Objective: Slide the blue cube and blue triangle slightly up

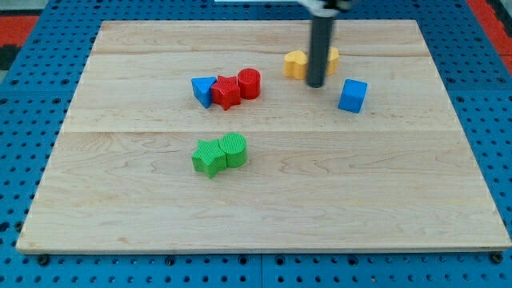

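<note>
The blue cube (352, 95) sits right of centre in the upper half of the wooden board (264, 200). The blue triangle (203, 90) lies left of centre and touches a red star block (226, 92), with a red cylinder (249, 83) beside that. My tip (316, 84) stands between the two blue blocks, a short way to the left of and slightly above the blue cube, not touching it. The rod (322, 48) covers part of the yellow blocks behind it.
Two yellow blocks lie near the rod, one (296, 63) to its left and one (333, 58) partly hidden to its right. A green star (210, 156) and a green cylinder (234, 150) touch each other below the board's centre. A blue pegboard surrounds the board.
</note>
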Robot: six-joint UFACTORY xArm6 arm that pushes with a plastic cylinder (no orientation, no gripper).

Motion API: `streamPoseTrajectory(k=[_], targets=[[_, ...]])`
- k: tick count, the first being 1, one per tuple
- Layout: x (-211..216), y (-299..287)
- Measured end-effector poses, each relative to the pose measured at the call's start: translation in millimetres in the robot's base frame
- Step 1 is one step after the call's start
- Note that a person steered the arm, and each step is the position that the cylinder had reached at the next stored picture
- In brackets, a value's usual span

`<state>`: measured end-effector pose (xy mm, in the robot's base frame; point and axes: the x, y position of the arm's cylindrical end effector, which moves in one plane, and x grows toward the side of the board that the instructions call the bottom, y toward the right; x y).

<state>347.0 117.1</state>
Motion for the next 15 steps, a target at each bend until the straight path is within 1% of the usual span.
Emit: streamPoseTrajectory(k=[1, 2, 3, 4, 5, 6, 7, 8, 9, 10, 11, 12, 13, 14, 15], targets=[[-4, 50], [20, 63], [21, 1], [26, -40], [25, 45], [57, 75], [59, -10], [55, -108], [63, -138], [88, -122], [101, -144], [95, -181], [66, -221], [57, -214], [24, -213]])
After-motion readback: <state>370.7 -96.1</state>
